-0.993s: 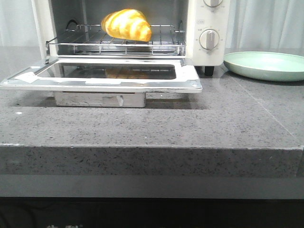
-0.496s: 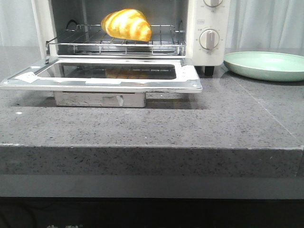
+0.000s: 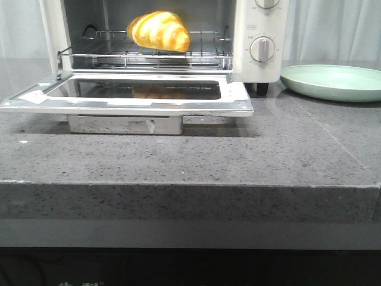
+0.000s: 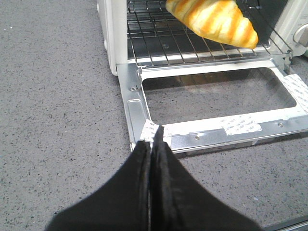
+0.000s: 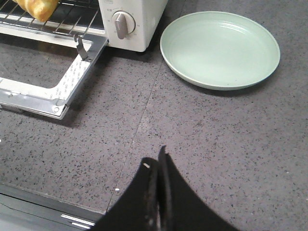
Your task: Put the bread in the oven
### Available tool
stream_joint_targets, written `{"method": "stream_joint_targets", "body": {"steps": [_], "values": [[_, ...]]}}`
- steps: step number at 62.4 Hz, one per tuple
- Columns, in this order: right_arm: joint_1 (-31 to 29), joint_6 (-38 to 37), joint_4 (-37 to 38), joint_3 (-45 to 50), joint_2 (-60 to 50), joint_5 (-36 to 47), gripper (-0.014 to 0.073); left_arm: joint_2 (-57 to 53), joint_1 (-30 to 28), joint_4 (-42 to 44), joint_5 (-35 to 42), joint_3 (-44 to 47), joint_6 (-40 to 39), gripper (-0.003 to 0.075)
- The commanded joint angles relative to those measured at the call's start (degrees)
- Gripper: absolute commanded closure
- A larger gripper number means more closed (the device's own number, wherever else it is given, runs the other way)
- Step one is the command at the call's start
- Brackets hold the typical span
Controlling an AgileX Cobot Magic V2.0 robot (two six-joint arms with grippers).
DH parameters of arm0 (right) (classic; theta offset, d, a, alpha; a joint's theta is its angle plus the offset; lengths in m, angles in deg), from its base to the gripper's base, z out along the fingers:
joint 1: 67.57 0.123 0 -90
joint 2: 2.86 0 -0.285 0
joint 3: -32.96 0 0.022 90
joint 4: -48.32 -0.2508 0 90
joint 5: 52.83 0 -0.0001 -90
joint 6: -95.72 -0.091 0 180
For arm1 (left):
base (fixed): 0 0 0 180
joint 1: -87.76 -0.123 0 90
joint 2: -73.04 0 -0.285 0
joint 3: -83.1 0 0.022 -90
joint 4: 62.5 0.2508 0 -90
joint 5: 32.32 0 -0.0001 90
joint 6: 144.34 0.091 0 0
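The bread, golden with orange-brown stripes, lies on the wire rack inside the cream-white oven. The oven's glass door hangs open and flat. The bread also shows in the left wrist view and partly in the right wrist view. My left gripper is shut and empty, above the counter by the door's front left corner. My right gripper is shut and empty, over the counter near its front edge. Neither gripper shows in the front view.
A pale green round plate sits on the grey speckled counter to the right of the oven, also in the right wrist view. The oven dial faces out. The counter's front edge runs across the front view.
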Motion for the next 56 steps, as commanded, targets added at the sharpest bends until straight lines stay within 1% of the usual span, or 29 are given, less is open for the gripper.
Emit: {"method": "stream_joint_targets", "body": {"steps": [1, 13, 18, 26, 38, 48, 56], "values": [[-0.1, 0.6, 0.8, -1.5, -0.1, 4.3, 0.0661, -0.2, -0.1, -0.2, 4.1, -1.7, 0.0, 0.0738], [-0.1, 0.6, 0.8, -1.5, -0.1, 4.3, 0.0661, -4.0, -0.1, 0.1, 4.8, 1.4, 0.0, 0.0738], [-0.1, 0.6, 0.8, -1.5, -0.1, 4.3, 0.0661, -8.4, -2.0, 1.1, 7.8, 4.4, 0.0, 0.0738], [-0.1, 0.6, 0.8, -1.5, -0.1, 4.3, 0.0661, -16.1, -6.5, 1.1, 14.1, 12.2, 0.0, 0.0738], [-0.1, 0.6, 0.8, -1.5, -0.1, 4.3, 0.0661, -28.5, -12.0, 1.1, 20.2, 25.5, 0.0, 0.0738], [-0.1, 0.6, 0.8, -1.5, -0.1, 4.3, 0.0661, -35.0, -15.0, 0.0, 24.8, 34.0, -0.1, 0.0738], [-0.1, 0.6, 0.8, -1.5, -0.1, 4.3, 0.0661, -39.6, -15.9, -0.7, 28.3, 39.2, -0.1, 0.0738]]}}
